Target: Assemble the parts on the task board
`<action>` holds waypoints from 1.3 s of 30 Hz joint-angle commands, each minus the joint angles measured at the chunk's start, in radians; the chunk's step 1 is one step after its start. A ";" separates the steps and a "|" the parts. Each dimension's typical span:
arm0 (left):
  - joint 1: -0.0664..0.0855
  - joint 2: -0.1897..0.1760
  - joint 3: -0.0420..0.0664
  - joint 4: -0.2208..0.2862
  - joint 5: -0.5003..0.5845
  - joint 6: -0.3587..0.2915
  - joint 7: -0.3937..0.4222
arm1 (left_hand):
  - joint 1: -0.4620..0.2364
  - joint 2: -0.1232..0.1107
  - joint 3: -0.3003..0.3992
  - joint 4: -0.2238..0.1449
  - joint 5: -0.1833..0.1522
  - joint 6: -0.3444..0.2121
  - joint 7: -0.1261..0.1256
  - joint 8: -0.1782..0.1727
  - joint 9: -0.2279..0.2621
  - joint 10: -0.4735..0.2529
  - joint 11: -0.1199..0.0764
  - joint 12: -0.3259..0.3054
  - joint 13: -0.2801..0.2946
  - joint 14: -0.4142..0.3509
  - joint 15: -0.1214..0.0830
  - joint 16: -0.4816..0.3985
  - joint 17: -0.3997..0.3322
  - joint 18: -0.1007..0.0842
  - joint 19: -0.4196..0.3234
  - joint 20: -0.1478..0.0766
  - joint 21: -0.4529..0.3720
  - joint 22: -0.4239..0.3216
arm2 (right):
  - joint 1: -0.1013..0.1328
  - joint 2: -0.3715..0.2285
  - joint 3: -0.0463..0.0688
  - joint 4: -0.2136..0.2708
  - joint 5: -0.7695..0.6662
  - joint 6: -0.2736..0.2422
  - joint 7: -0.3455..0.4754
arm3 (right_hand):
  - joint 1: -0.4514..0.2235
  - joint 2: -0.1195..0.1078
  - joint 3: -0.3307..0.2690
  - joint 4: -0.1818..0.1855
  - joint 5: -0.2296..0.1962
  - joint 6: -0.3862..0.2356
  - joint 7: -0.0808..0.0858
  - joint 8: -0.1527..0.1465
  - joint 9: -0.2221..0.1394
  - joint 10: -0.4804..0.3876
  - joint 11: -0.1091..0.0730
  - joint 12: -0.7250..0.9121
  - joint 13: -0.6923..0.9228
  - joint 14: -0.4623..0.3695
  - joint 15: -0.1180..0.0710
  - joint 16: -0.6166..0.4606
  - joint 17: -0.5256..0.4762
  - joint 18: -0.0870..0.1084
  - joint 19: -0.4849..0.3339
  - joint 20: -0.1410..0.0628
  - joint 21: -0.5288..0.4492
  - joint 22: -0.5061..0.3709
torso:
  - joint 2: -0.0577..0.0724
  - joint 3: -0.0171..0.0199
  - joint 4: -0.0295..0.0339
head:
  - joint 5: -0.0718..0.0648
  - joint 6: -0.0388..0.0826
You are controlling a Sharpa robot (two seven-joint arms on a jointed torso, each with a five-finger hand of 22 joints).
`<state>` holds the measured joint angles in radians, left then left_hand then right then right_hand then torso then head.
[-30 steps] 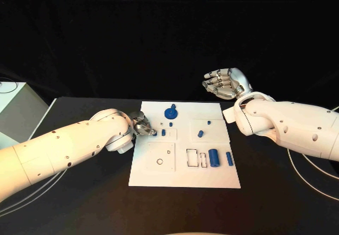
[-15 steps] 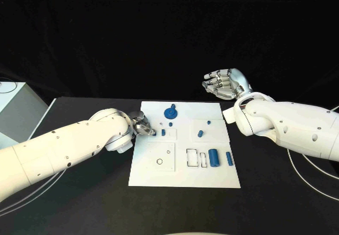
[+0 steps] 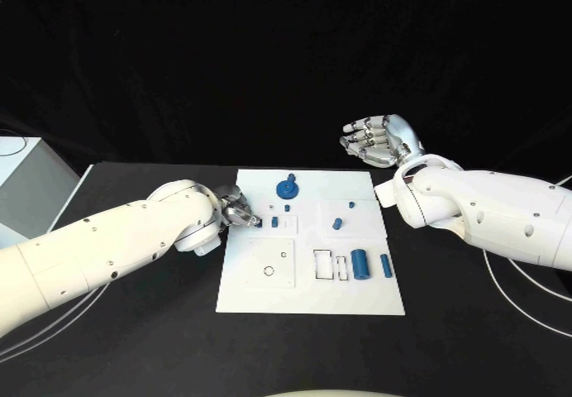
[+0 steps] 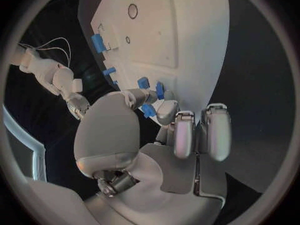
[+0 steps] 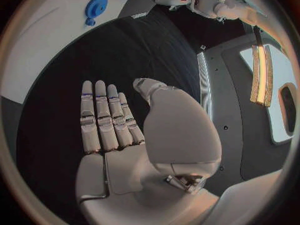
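A flat black bench (image 3: 143, 331) lies under a black backdrop (image 3: 239, 74); a pale grey box-shaped cabinet (image 3: 21, 186) stands far left.

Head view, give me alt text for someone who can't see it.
A white task board lies mid-table with small blue parts on it, including a gear and a cylinder. The left hand hovers at the board's left edge; the right hand is raised beyond its far right corner, holding nothing.
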<state>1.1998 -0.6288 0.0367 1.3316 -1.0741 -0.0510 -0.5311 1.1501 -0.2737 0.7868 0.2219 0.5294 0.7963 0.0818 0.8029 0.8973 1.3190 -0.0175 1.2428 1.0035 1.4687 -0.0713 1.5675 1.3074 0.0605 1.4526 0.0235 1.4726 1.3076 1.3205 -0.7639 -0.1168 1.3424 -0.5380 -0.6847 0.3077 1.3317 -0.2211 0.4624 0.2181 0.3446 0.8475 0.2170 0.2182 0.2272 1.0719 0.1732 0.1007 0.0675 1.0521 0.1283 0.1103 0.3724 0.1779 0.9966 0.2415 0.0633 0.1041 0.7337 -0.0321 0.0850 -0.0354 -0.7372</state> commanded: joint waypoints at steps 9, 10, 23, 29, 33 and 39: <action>-0.003 0.010 -0.003 -0.025 0.009 0.137 0.003 | 0.008 -0.001 0.198 -0.207 0.005 0.030 -0.021 0.003 0.000 0.000 -0.002 -0.007 -0.003 0.102 -0.007 0.003 0.263 -0.012 0.006 -0.001 0.004 0.063 | -0.002 0.002 0.000 -0.002 -0.002 0.014 0.013 | -0.012 0.000 -0.006 -0.002 0.000 0.006 0.020 -0.005 -0.001 0.004 0.001 -0.004 -0.002 0.007 0.002 -0.004 -0.003 0.007 0.006 0.000 0.003 -0.003 | -0.001 0.0003 0.0005 | -0.002 -0.002; -0.003 0.011 -0.003 -0.026 0.010 0.140 0.004 | 0.008 -0.001 0.198 -0.207 0.005 0.030 -0.021 0.003 0.000 0.000 -0.002 -0.007 -0.003 0.102 -0.007 0.003 0.263 -0.012 0.006 -0.001 0.004 0.064 | -0.003 0.002 0.000 -0.002 -0.002 0.014 0.012 | -0.012 0.000 -0.006 -0.002 0.000 0.006 0.020 -0.005 -0.001 0.004 0.001 -0.004 -0.002 0.007 0.002 -0.004 -0.003 0.007 0.006 0.000 0.003 -0.003 | -0.001 0.0003 0.0005 | -0.002 -0.002; -0.002 0.031 -0.003 -0.038 -0.005 0.118 -0.001 | 0.008 -0.002 0.198 -0.207 0.004 0.031 -0.021 0.003 0.000 0.002 -0.002 -0.005 0.000 0.102 -0.007 0.003 0.263 -0.012 0.006 -0.001 0.004 0.064 | -0.004 0.003 0.000 -0.002 -0.001 0.015 0.013 | -0.014 0.000 -0.006 -0.002 0.000 0.007 0.021 -0.006 -0.001 0.004 0.002 -0.005 -0.002 0.007 0.002 -0.005 -0.004 0.007 0.006 0.001 0.002 -0.004 | -0.001 0.0009 0.0007 | 0.000 0.000; -0.002 0.036 -0.003 -0.039 -0.023 0.104 -0.006 | 0.007 -0.001 0.198 -0.207 0.004 0.032 -0.021 0.002 0.000 0.002 -0.002 -0.005 0.001 0.102 -0.007 0.003 0.263 -0.012 0.006 -0.001 0.005 0.064 | -0.004 0.003 0.000 -0.001 0.000 0.015 0.013 | -0.015 0.001 -0.007 -0.001 0.001 0.007 0.021 -0.006 -0.001 0.004 0.002 -0.006 -0.002 0.007 0.003 -0.006 -0.006 0.007 0.006 0.001 0.002 -0.005 | -0.001 0.0009 0.0004 | 0.001 0.001; -0.002 0.038 -0.003 -0.041 -0.030 0.099 -0.008 | 0.007 -0.001 0.198 -0.207 0.004 0.032 -0.021 0.002 0.000 0.003 -0.002 -0.005 0.001 0.102 -0.007 0.003 0.263 -0.012 0.006 -0.002 0.005 0.065 | -0.004 0.002 0.000 0.000 0.000 0.015 0.013 | -0.015 0.001 -0.007 -0.001 0.001 0.007 0.021 -0.007 -0.001 0.004 0.002 -0.006 -0.002 0.007 0.003 -0.006 -0.006 0.007 0.006 0.001 0.002 -0.005 | -0.001 0.0010 0.0008 | 0.001 0.001; -0.001 0.044 -0.003 -0.043 -0.038 0.111 -0.009 | 0.008 -0.003 0.198 -0.209 0.005 0.033 -0.021 0.002 -0.001 0.004 -0.002 -0.003 0.004 0.102 -0.007 0.003 0.263 -0.013 0.007 -0.002 0.006 0.067 | -0.004 0.002 0.000 0.002 0.001 0.016 0.013 | -0.016 0.001 -0.008 -0.001 0.001 0.007 0.022 -0.007 -0.001 0.003 0.003 -0.006 -0.003 0.007 0.003 -0.007 -0.007 0.007 0.006 0.001 0.002 -0.006 | -0.001 0.0009 0.0001 | 0.001 0.000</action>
<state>1.2093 -0.5926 0.0414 1.2898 -1.0976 0.0235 -0.5222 1.1498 -0.2740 0.7838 0.2189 0.5296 0.8193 0.0730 0.8018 0.8978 1.3190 -0.0175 1.2391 1.0069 1.4686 -0.0712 1.5675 1.3074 0.0605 1.4526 0.0235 1.4725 1.3076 1.3167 -0.7623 -0.1168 1.3419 -0.5368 -0.6827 0.3079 1.3238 -0.2213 0.4595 0.2153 0.3446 0.8475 0.2168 0.2143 0.2274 1.0719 0.1732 0.1008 0.0657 1.0520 0.1284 0.1104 0.3666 0.1778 0.9965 0.2415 0.0633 0.0986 0.7325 -0.0311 0.0856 -0.0340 -0.7363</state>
